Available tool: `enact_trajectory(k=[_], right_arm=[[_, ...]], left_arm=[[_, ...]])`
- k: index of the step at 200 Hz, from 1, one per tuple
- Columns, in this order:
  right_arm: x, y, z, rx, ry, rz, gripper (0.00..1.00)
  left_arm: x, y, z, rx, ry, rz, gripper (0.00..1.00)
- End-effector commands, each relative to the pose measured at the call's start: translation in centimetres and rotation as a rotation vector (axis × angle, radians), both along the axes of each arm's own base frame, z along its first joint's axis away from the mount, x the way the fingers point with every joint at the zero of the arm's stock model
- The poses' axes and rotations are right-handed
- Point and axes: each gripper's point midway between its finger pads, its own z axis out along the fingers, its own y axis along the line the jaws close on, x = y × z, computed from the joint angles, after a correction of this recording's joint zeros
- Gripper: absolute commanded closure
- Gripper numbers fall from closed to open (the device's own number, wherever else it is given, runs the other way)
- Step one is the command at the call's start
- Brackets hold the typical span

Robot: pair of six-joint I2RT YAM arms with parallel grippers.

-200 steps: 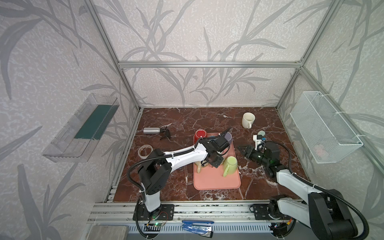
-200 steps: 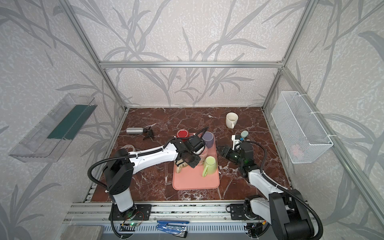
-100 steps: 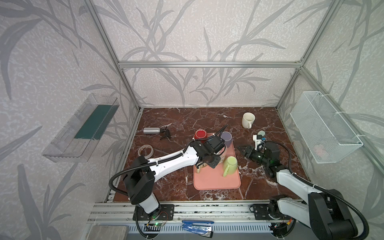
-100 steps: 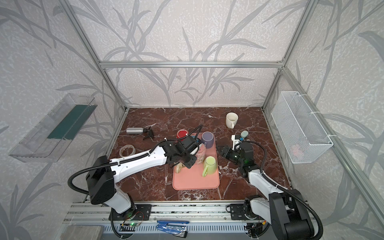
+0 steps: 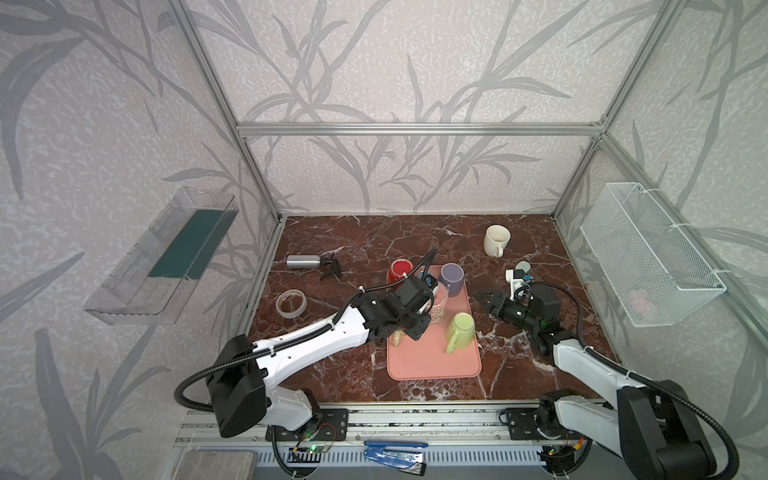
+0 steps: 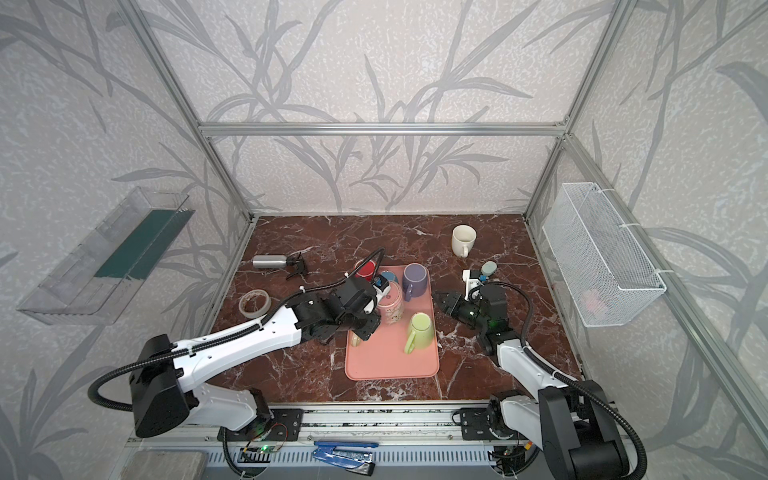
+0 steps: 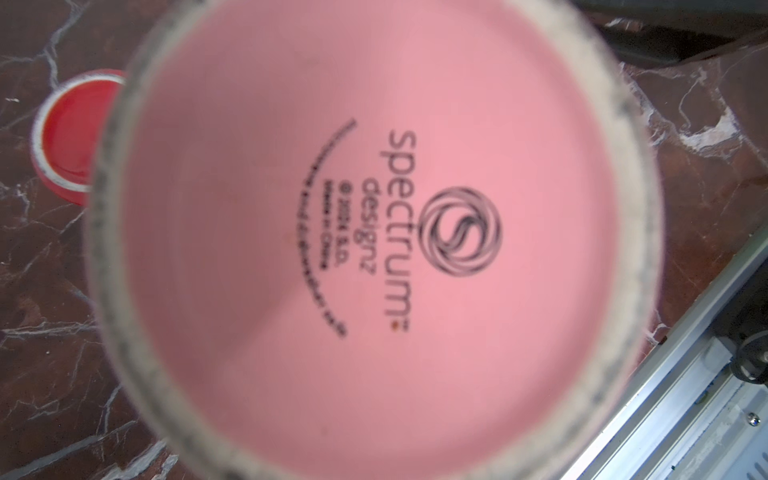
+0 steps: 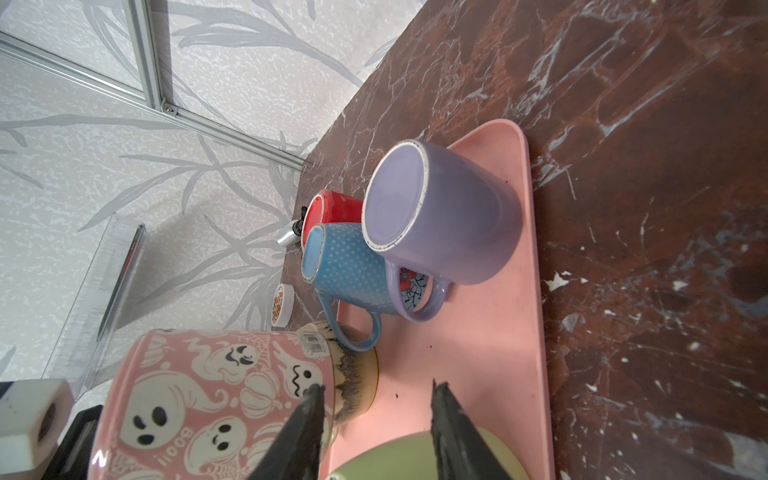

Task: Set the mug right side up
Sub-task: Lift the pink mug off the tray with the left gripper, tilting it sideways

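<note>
A pink ghost-print mug (image 5: 439,305) (image 6: 390,307) hangs base-up over the pink tray (image 5: 432,368), just above a beige mug (image 8: 355,380). My left gripper (image 5: 419,322) is shut on its left side. The mug's printed base (image 7: 374,249) fills the left wrist view and hides the jaws. My right gripper (image 8: 376,399) (image 5: 484,300) stands open and empty at the tray's right edge, pointing at the mugs. The ghost mug (image 8: 216,407) lies just beyond one of its fingers (image 8: 305,419).
On the tray, base-up, stand a purple mug (image 5: 452,277), a blue dotted mug (image 8: 345,266) and a green mug (image 5: 460,328). A red mug (image 5: 400,269) stands on the tray's back left corner, a white mug (image 5: 496,240) at back right. A tape roll (image 5: 291,302) and a silver bottle (image 5: 302,262) lie left.
The left arm has folded back, its elbow dropping toward the front left. Its gripper has risen with the pink mug. The right arm is still.
</note>
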Motion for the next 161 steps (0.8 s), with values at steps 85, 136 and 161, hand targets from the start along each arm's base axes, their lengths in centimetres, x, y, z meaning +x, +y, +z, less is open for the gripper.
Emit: enact_trajectory(k=[85, 136, 161], right_arm=[[-0.7, 0.7, 2.4, 0.019, -0.076, 0.058, 0.56], [-1.2, 1.6, 4.3, 0.053, -0.139, 0.107, 0.55], [-1.5, 2.3, 5.6, 0.068, -0.186, 0.134, 0.54]], left_arm=[[-0.9, 1.9, 8.8, -0.398, -0.232, 0.028, 1.00], [-0.8, 2.3, 10.1, -0.554, -0.264, 0.032, 1.00], [-0.3, 2.4, 11.2, -0.665, -0.245, 0.031, 1.00]])
